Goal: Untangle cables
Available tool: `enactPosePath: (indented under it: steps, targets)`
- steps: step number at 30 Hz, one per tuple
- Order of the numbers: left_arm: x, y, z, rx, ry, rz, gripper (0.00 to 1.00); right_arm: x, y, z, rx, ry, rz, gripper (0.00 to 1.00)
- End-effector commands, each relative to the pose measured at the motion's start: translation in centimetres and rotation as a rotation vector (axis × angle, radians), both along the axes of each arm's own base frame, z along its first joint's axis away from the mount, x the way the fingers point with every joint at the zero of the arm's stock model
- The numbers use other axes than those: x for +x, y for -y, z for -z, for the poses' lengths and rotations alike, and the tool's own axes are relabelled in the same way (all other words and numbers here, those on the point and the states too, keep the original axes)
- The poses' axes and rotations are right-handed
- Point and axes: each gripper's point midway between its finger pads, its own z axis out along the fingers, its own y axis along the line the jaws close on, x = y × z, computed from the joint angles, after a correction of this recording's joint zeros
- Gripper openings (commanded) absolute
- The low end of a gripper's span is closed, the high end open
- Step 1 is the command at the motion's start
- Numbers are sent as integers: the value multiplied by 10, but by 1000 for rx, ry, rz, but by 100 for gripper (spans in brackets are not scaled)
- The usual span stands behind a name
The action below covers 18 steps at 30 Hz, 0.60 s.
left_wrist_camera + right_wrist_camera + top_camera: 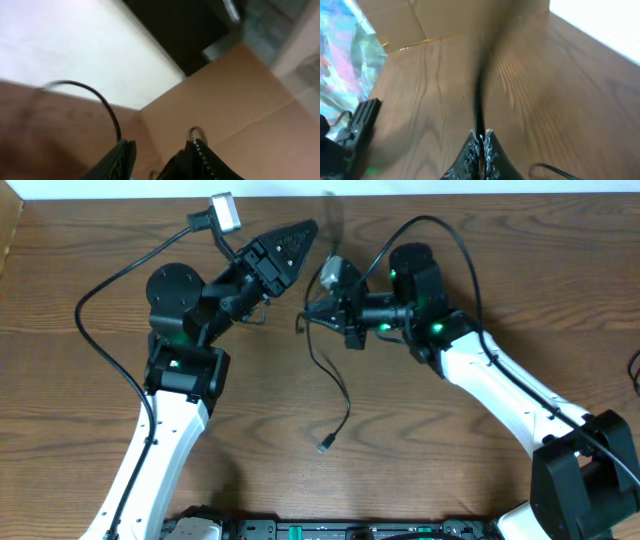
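One thin black cord (346,402) is clenched in the right gripper (480,137) jaws and raised, probably to draw it clear, so its plug end (325,445) trails on the table (450,470). The left gripper (160,150) jaws stand parted, holding nothing.
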Motion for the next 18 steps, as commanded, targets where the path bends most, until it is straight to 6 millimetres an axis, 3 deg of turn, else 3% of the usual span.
enactPosePath:
  steps: [1,4,12,18]
  targets:
    - [-2,-4,15,166,73,-20,38,6,26,-7,11,-131,61,1]
    - [-3,-4,41,278,52,-9,38,7,53,-12,-3,-219,128,1]
    - [-12,-3,76,363,-47,42,34,4,116,-35,-13,-321,299,1]
    - [-23,-2,102,435,-113,81,33,4,161,-16,-133,-392,493,1]
